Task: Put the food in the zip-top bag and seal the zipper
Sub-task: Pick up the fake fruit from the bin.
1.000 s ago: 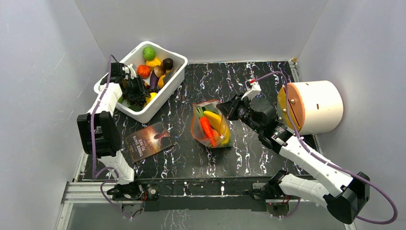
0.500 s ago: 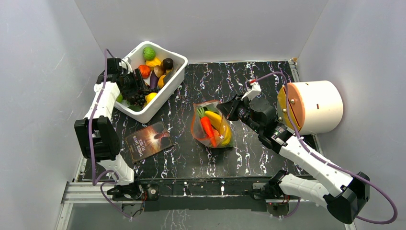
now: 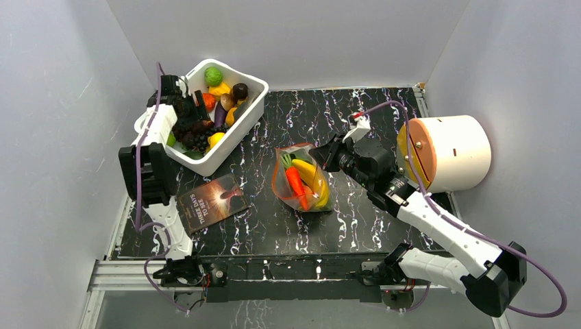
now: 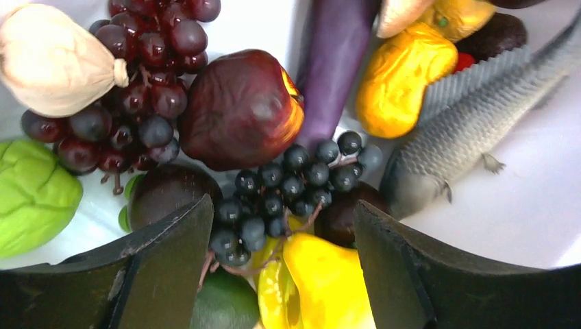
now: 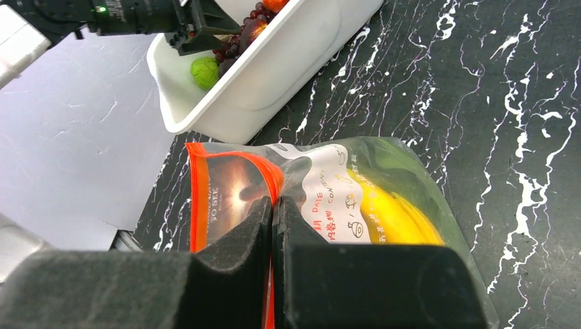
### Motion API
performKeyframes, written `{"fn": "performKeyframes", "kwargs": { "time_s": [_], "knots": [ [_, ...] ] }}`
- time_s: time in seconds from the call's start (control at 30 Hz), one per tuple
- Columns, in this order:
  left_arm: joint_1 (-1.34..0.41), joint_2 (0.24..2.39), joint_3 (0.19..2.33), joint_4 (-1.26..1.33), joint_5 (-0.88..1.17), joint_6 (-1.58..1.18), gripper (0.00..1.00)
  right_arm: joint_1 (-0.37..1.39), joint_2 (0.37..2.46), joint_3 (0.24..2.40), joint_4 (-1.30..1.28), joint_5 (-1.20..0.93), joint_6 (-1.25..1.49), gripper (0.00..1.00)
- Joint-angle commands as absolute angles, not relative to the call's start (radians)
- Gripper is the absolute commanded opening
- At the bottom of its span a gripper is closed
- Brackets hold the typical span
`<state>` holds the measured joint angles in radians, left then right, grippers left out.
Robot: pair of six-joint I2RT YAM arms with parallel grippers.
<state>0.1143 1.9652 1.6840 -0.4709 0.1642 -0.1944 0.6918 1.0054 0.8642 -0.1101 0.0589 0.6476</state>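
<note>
The zip-top bag [image 3: 301, 179] lies mid-table with a carrot [image 3: 296, 186], a banana bunch [image 3: 308, 171] and a green leafy piece inside. Its mouth stands open. My right gripper [image 3: 323, 157] is shut on the red-orange zipper [image 5: 236, 151], as the right wrist view [image 5: 273, 205] shows. My left gripper [image 3: 188, 127] is open, low inside the white tub [image 3: 236, 137]. Its jaws straddle black grapes [image 4: 288, 185] and a yellow piece [image 4: 329, 281]. A dark red apple [image 4: 240, 110], red grapes [image 4: 137, 89], an eggplant [image 4: 336, 62] and a fish [image 4: 466, 137] lie around them.
A dark booklet [image 3: 212, 200] lies on the table left of the bag. A big white cylinder with an orange face [image 3: 449, 152] stands at the right edge. White walls close in the left, back and right sides.
My left arm has swung its elbow and wrist toward the back, with the gripper staying over the tub's front half. The right gripper and bag have barely moved.
</note>
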Motion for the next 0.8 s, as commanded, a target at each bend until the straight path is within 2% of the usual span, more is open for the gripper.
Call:
{"fn": "performKeyframes", "kwargs": {
  "time_s": [0.0, 0.47, 0.77],
  "knots": [
    [0.118, 2.043, 1.787, -0.485, 0.150, -0.174, 0.74, 0.688, 0.997, 0.958, -0.045, 0.063, 0.618, 0.00],
    [0.118, 2.254, 1.976, -0.507, 0.120, -0.152, 0.78, 0.688, 1.088, 1.041, -0.063, 0.077, 0.535, 0.00],
    [0.117, 2.305, 2.010, -0.553, 0.145, -0.145, 0.78, 0.688, 1.118, 1.049, -0.034, 0.077, 0.532, 0.00]
  ]
}}
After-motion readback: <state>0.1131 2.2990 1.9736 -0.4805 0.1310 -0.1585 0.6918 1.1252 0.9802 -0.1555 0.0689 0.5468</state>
